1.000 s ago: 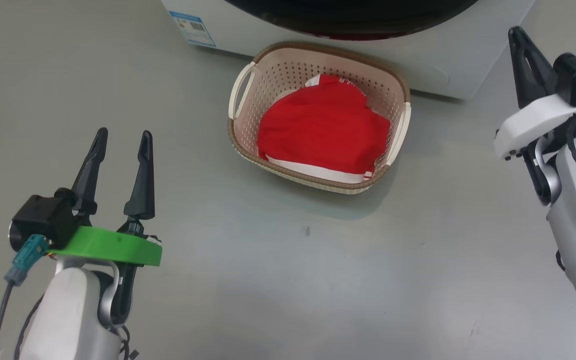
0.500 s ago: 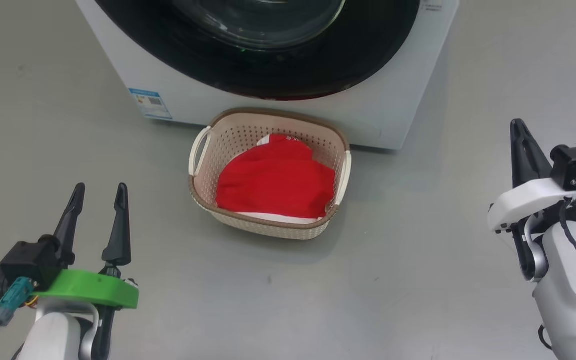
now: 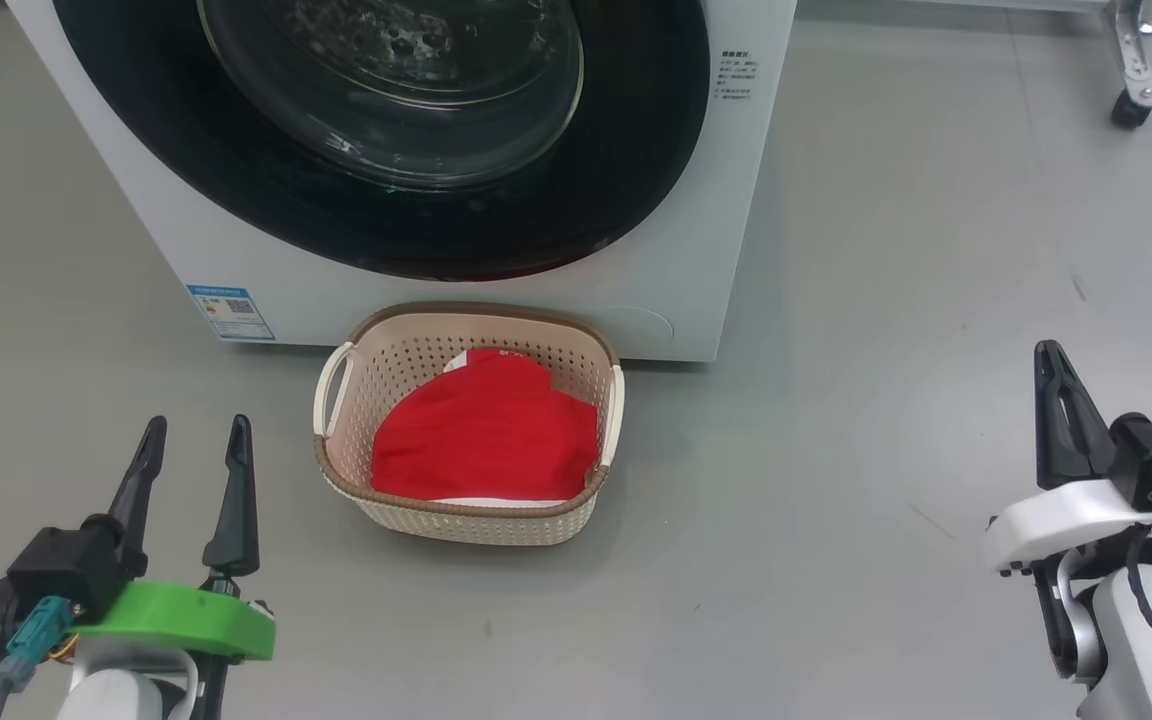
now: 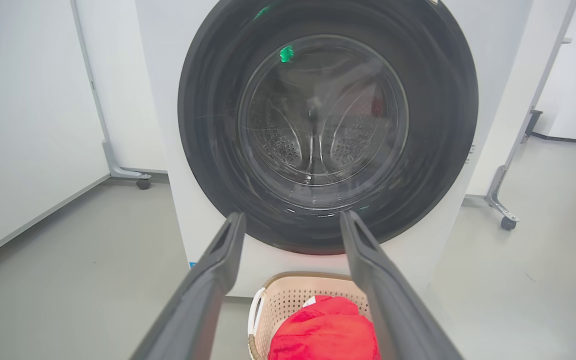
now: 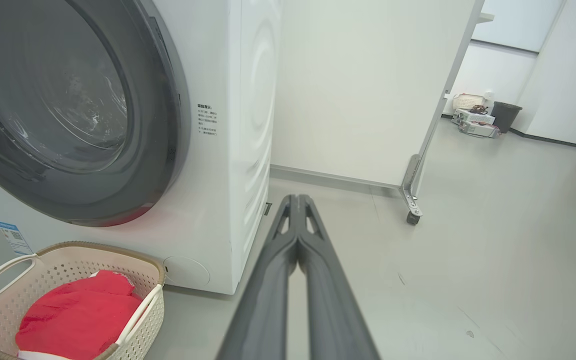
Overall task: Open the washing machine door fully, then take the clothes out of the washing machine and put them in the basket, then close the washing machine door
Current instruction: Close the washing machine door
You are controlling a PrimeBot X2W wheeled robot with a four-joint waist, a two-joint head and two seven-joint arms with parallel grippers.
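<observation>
There is one washing machine [image 3: 726,240], one washing machine door [image 3: 636,170], one basket [image 3: 466,522] and two grippers.

In the head view the machine stands from 10 to 12 o'clock. Its door, with a black rim around a glass window, lies shut flat against the white front. One blue label [image 3: 232,313] sits at the front's lower corner at 9 o'clock.

The basket stands on the grey floor [image 3: 836,520] just before the machine's bottom edge. Whether it touches the machine I cannot tell. It has two pale handles, one at its 9 o'clock side and one at its 3 o'clock side.

The clothes [image 3: 481,440] lie inside as one red heap with a white strip at the near edge. How many pieces there are I cannot tell.

The left gripper [image 3: 197,422] is at 7 o'clock, with its two fingers spread wide and nothing between them. The right gripper [image 3: 1046,350] is at 4 o'clock, with its two fingers pressed together and holding nothing.

Both are well apart from the basket, with bare floor between. More floor stretches from 1 to 3 o'clock beside the machine's right edge. One castor wheel [image 3: 1129,108] stands at 1 o'clock.
</observation>
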